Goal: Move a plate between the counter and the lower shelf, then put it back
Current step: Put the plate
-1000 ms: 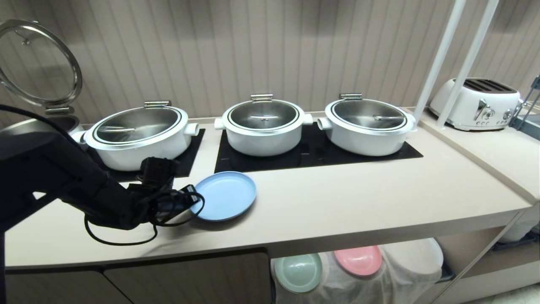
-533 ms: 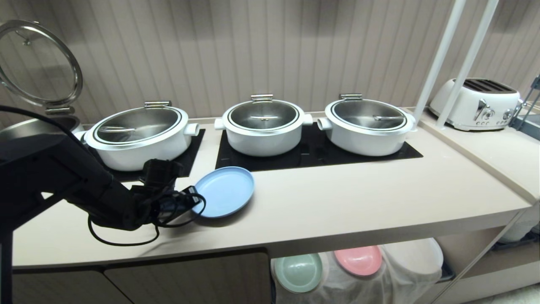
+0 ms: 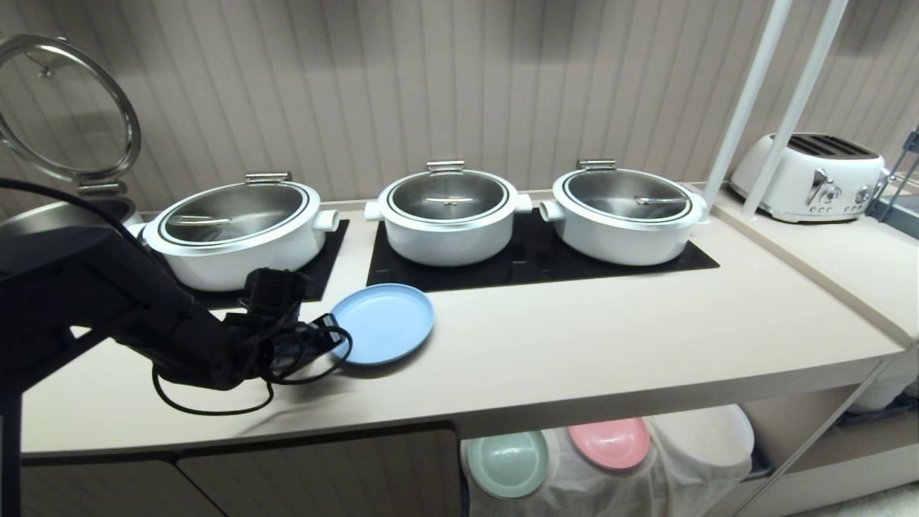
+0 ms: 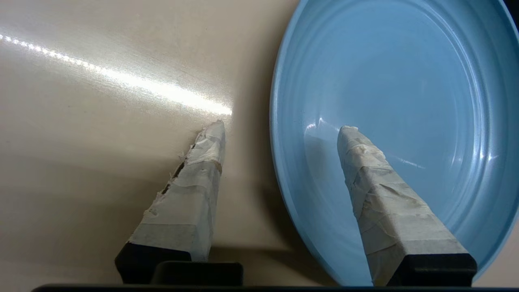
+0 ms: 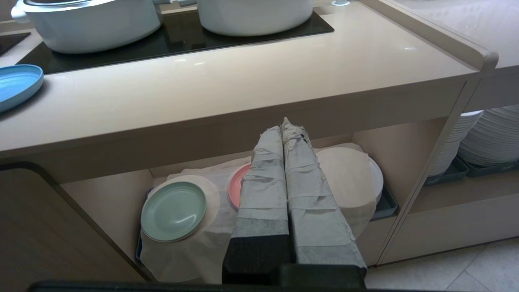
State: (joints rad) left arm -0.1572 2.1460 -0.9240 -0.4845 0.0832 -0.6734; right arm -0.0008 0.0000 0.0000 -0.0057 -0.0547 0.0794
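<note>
The light-blue plate lies flat on the beige counter, just in front of the black cooktop panels. My left gripper is at the plate's left rim and is open. In the left wrist view one taped finger hovers over the inside of the plate and the other finger is over the bare counter, with the rim between them and the left gripper gripping nothing. My right gripper is parked, shut and empty, in front of the lower shelf.
Three white lidded pots stand on the cooktop behind the plate. A white toaster is at the far right. A mint-green plate and a pink plate rest on the white cloth in the lower shelf.
My left gripper has opened and let go of the plate's rim. The plate, tilted and held before, now lies flat on the counter. The right arm has stayed still.
</note>
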